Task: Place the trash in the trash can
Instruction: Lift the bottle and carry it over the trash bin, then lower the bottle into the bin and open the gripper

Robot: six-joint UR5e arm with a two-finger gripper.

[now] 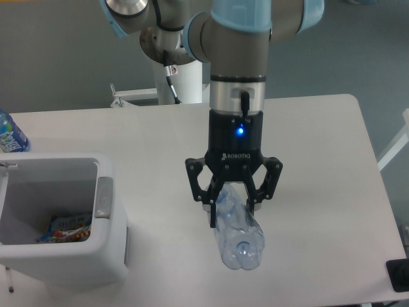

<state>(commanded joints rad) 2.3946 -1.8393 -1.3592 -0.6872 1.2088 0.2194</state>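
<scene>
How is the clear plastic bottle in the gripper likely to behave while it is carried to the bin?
The crushed clear bottle looks empty, so probably light. Its thin, dented walls likely flex under the gripper, so the hold may shift. It hangs mostly below the fingers, base end low, so it might swing or slip.

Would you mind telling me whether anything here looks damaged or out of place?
Only the clear plastic bottle in the gripper looks crumpled. It hangs tilted, base end lowest. The snack packet lies inside the trash can.
</scene>
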